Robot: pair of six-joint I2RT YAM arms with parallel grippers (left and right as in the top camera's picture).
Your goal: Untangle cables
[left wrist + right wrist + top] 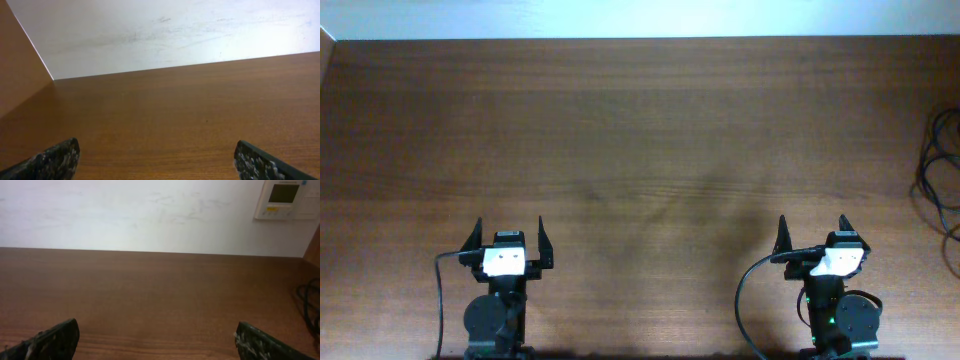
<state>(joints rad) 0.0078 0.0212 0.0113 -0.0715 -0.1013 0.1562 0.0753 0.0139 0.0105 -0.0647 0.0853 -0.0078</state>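
Note:
Thin black cables (926, 160) lie in loose loops at the table's far right edge, partly cut off by the frame. They also show at the right edge of the right wrist view (306, 302). No plug ends can be made out. My left gripper (508, 228) is open and empty near the front left; its wrist view (157, 160) shows only bare wood between the fingers. My right gripper (812, 222) is open and empty at the front right, well short of the cables and to their left; bare wood lies between its fingers (157, 340).
The brown wooden table (640, 130) ends at a white wall (150, 215) at the back. A white wall panel with a small screen (285, 197) hangs at the far right. Thicker black arm wires (745, 290) loop beside each arm's base.

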